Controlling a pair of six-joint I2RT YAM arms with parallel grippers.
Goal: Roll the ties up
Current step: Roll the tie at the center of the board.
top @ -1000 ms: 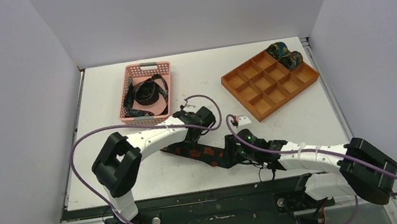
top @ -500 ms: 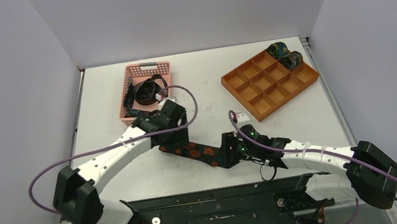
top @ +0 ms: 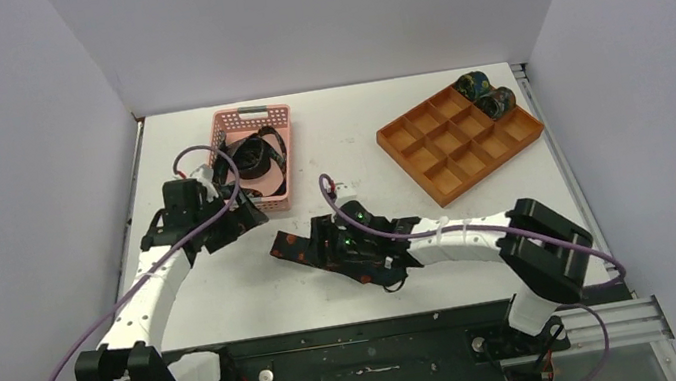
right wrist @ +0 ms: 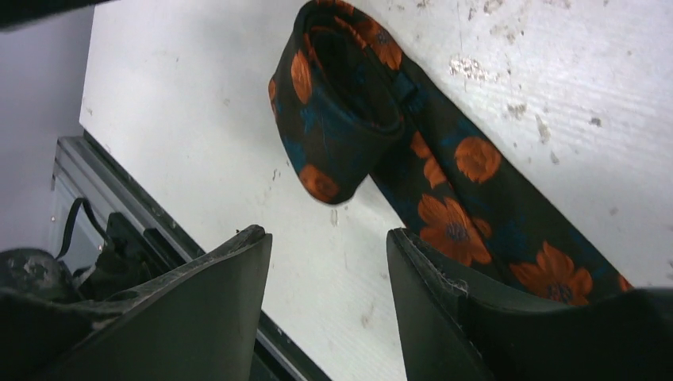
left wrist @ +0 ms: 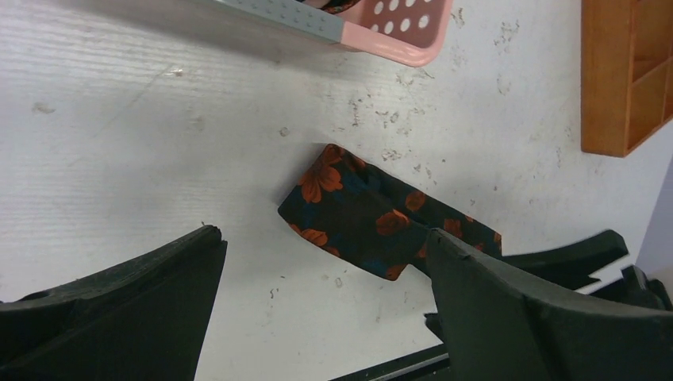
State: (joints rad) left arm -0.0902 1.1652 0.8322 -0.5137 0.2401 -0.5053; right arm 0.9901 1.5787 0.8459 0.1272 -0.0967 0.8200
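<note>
Pale walls around a white tabletop (top: 520, 214). Pulled back to ten o'clock beside the pink mesh basket (top: 252, 114): left gripper (left wrist: 321, 234), spread wide, empty. Moved in over the orange-flowered tie (left wrist: 357, 210) at centre: right gripper (right wrist: 327, 234), parted, grasping nothing. Folded end released; probably rolling next.

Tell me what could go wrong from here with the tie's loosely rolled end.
1. The rolled end is loose and nothing holds it: the right pincer stands open short of it, so it may unroll.
2. The left pincer hangs open beside the basket, off the tie, so the flat tail may slide or skew during rolling.
</note>
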